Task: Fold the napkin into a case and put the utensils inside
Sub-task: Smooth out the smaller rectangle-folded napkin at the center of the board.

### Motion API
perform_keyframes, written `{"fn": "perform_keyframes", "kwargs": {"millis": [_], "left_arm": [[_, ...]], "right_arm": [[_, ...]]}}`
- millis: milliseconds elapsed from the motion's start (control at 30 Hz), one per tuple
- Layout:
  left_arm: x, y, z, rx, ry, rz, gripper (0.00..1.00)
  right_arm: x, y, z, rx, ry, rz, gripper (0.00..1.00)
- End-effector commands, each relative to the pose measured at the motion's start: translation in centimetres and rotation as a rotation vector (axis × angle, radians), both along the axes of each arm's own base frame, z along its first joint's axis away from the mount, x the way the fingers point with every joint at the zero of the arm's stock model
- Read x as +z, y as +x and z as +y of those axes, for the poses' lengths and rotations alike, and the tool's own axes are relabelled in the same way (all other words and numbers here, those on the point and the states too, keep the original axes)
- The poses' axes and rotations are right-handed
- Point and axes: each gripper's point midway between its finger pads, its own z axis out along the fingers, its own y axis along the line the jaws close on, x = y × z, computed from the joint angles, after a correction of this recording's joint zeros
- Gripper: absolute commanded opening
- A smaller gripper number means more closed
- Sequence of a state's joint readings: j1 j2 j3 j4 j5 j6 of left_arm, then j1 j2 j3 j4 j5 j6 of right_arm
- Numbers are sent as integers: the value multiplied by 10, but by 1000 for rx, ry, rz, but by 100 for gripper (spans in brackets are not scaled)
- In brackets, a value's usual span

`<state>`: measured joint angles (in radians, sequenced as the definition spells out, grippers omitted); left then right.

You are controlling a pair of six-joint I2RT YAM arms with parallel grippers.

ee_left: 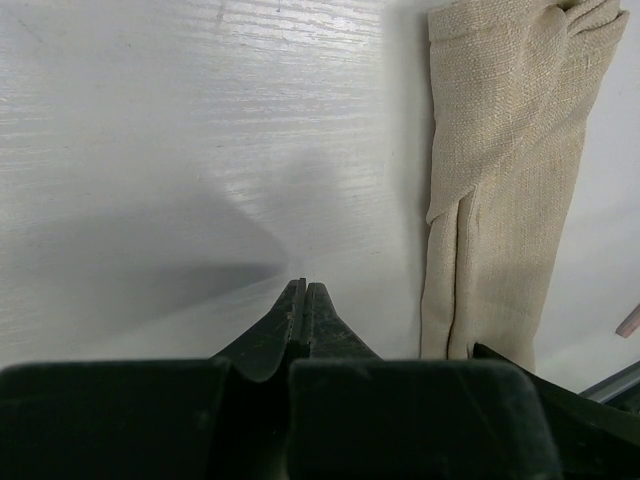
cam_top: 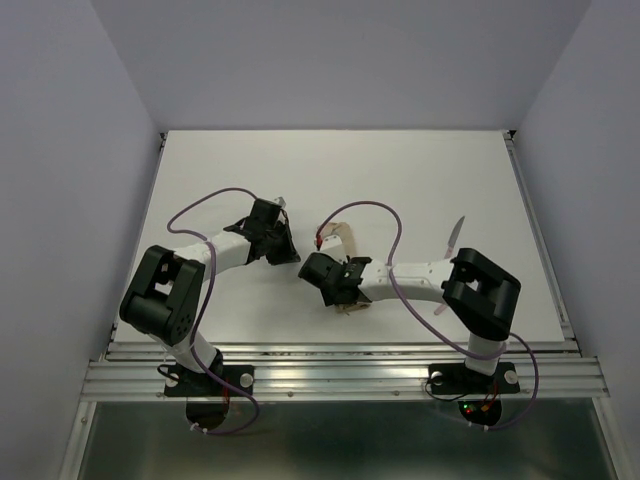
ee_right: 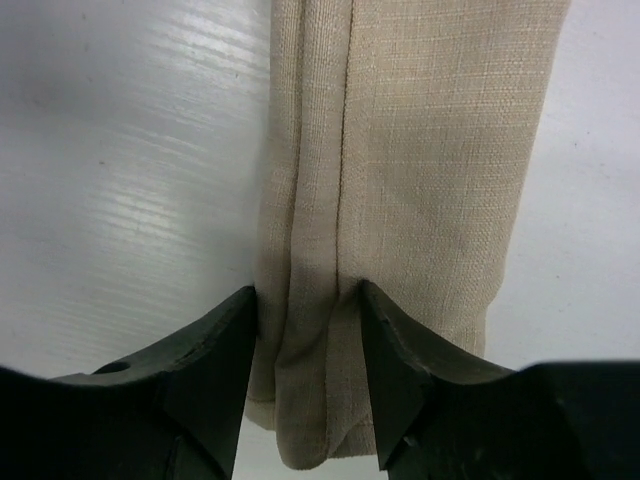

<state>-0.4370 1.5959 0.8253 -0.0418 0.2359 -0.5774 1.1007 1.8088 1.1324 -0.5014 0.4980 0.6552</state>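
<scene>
— Now, why is the right tool [ee_right: 305, 300] set so low over the beige-tan woven cloth napkin [ee_right: 430, 200]?

— It is placed at one end of the cloth, which is already folded into a narrow oblong case [ee_left: 500, 200] and laid flat on the white bench [cam_top: 400, 170], ahead of both arms. The jaws are held about half apart, with the left-hand layers taken between the black fingers [ee_right: 215, 350]. Both fingers are seen touching fabric, but whether the layers are actually pinched cannot be told. Probably the pouch mouth is being sought or lifted.

— And the left tool [ee_left: 303, 287]?

— It is fully closed and empty, parked over bare bench near the case's left side, presumably so that the right arm is not hindered.

— Are the utensils inside?

— That is not judged so. The thin, pink-handled, silver-tipped utensils [cam_top: 457, 233] are seen only in part, well apart from the case, beside the right arm and partly hidden by it. Insertion is not yet done.
</scene>
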Motion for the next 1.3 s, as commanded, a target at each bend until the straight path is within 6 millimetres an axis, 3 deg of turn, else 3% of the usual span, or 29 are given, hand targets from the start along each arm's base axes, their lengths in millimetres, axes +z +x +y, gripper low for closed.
{"fn": "perform_keyframes", "kwargs": {"millis": [0,133,167,267,333,467,533,633,667,933,1267], "left_arm": [[4,5,-2,-13,-9,-25,0],[4,4,-2,-14,-10,-24,0],[5,5,-3,-12,-12,-27,0],[7,6,-3,-13,-15,-30,0],[8,6,-4,-14,-18,-32,0],[10,6,-4,-14,-19,-35,0],[9,6,-3,-11,-14,-34,0],[10,6,-2,-10,-11,-39,0],[9,5,-2,-10,-10,-36,0],[12,6,-2,-11,-15,-44,0],[10,4,3,-3,6,-45,0]], "right_arm": [[3,6,10,-16,14,-30,44],[5,7,9,-20,15,-39,19],[6,7,8,-21,15,-43,8],[9,10,2,-23,-1,-66,1],[8,10,-4,0,-31,-76,1],[9,12,-18,32,-85,-111,9],[13,12,-20,78,-79,-134,21],[25,17,-25,83,-70,-189,50],[27,17,-24,88,-63,-195,52],[41,31,8,97,-4,-224,54],[25,55,10,58,-11,-203,52]]}}
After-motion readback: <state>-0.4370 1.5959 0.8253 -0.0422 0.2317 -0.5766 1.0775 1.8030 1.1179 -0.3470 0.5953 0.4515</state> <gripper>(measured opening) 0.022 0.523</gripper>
